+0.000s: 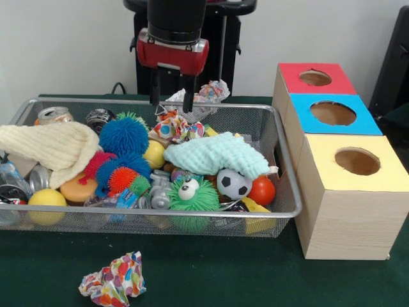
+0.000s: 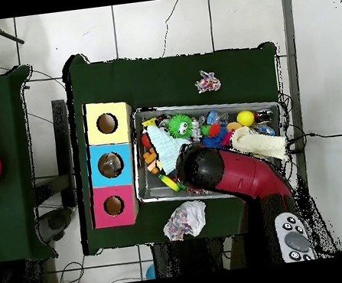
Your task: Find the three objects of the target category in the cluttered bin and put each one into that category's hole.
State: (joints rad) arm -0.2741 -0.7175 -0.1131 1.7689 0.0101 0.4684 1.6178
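Gripper (image 1: 172,96) hangs over the far rim of the wire bin (image 1: 289,167), fingers apart, holding nothing. Crumpled paper balls lie scattered: one in the bin under the gripper (image 1: 177,126), one behind the far rim (image 1: 211,91) (partly hidden by mesh), one on the green table in front (image 1: 114,280). Overhead, the arm (image 2: 232,172) covers much of the bin. Mint cloth (image 1: 216,154) hides items beneath. Three-hole box (image 1: 332,114) stands right of the bin.

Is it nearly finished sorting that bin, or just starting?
Just starting, it seems. The three holes in the boxes show nothing inside. The hand hangs open and empty above the bin, which is full of clutter, so all the sorting looks left.
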